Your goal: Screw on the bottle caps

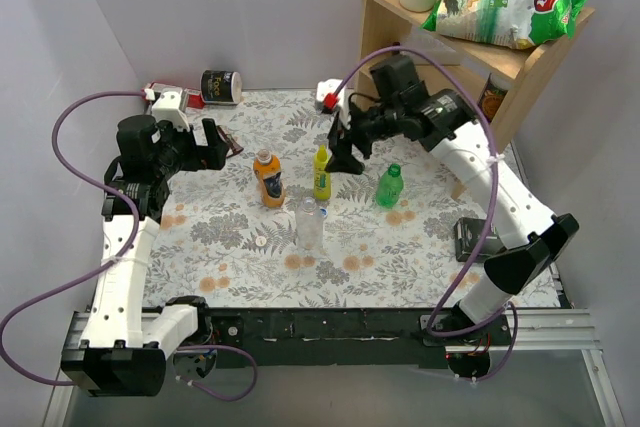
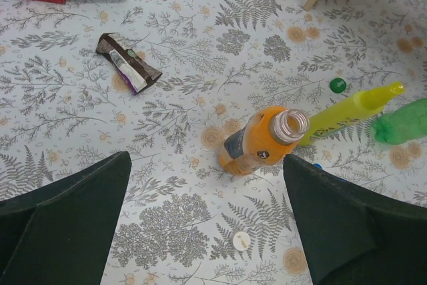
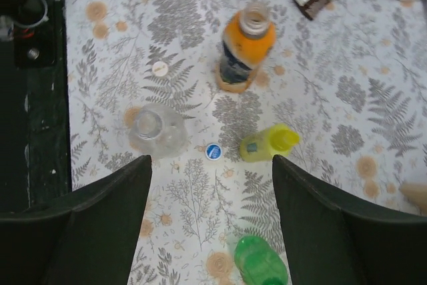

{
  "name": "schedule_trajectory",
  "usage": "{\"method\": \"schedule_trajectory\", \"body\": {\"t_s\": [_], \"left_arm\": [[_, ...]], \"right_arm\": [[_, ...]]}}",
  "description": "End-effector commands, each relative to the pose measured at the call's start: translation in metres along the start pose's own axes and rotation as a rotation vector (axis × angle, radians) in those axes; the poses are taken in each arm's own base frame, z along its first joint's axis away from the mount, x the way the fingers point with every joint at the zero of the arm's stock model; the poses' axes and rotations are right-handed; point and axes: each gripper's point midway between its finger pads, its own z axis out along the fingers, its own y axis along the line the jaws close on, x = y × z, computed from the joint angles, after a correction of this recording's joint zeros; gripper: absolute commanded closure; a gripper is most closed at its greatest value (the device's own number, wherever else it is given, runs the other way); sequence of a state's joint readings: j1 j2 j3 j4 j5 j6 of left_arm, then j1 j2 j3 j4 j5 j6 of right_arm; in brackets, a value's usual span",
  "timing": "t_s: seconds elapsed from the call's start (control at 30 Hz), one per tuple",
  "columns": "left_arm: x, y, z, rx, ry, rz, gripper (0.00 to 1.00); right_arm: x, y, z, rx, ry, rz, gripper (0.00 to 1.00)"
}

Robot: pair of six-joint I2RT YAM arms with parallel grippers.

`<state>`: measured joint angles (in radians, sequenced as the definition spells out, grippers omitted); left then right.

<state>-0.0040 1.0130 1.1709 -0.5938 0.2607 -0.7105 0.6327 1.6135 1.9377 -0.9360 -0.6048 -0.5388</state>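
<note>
The orange bottle (image 1: 268,177) stands uncapped in the middle of the table; its open mouth (image 2: 291,125) faces up. The clear bottle (image 1: 309,225) stands in front of it, also open (image 3: 157,130). The green bottle (image 1: 389,186) stands to the right. A white cap (image 2: 241,239) lies on the cloth in front of the orange bottle (image 3: 243,45). A blue cap (image 3: 213,151) lies between the clear bottle and the yellow bottle (image 3: 267,143). A green cap (image 2: 338,85) lies behind the yellow bottle. My left gripper (image 2: 205,165) is open and empty, above and left of the orange bottle. My right gripper (image 3: 211,159) is open and empty, high over the bottles.
A slim yellow nozzle bottle (image 1: 322,175) stands between the orange and green ones. A snack-bar wrapper (image 2: 127,65) lies at the back left. A jar (image 1: 220,87) and a red-white box (image 1: 165,102) sit at the back edge. A wooden shelf (image 1: 450,37) stands at the back right.
</note>
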Motion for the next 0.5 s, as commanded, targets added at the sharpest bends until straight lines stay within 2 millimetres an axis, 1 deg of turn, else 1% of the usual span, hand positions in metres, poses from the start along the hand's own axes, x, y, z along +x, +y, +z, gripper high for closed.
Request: {"method": "schedule_trajectory", "body": {"t_s": [0.0,0.03,0.1,0.13,0.17,0.27,0.37,0.43,0.47], "left_arm": [[-0.007,0.004,-0.014,-0.007,-0.049,-0.003,0.02],[-0.007,0.005,-0.014,-0.011,-0.048,-0.006,0.02],[-0.007,0.008,-0.014,-0.021,-0.052,-0.024,0.02],[-0.007,0.008,-0.014,-0.022,-0.052,-0.030,0.02],[-0.009,0.008,-0.015,-0.021,-0.058,-0.029,0.02],[-0.011,0.008,-0.017,-0.025,-0.069,-0.025,0.02],[-0.011,0.007,-0.019,-0.022,-0.068,-0.027,0.02],[-0.011,0.006,-0.018,-0.017,-0.067,-0.032,0.02],[-0.012,0.006,-0.018,-0.016,-0.069,-0.032,0.02]], "right_arm": [[0.007,0.041,0.030,-0.126,0.034,-0.184,0.22],[0.005,0.052,0.038,-0.154,0.031,-0.199,0.22],[0.005,0.057,0.051,-0.181,0.030,-0.203,0.23],[0.000,0.061,0.055,-0.195,0.022,-0.211,0.24],[0.001,0.062,0.059,-0.203,0.025,-0.200,0.24],[0.020,0.066,0.075,-0.240,0.077,-0.168,0.23],[0.034,0.073,0.081,-0.263,0.107,-0.159,0.23],[0.040,0.074,0.084,-0.263,0.125,-0.163,0.23],[0.047,0.074,0.087,-0.257,0.147,-0.162,0.23]]}}
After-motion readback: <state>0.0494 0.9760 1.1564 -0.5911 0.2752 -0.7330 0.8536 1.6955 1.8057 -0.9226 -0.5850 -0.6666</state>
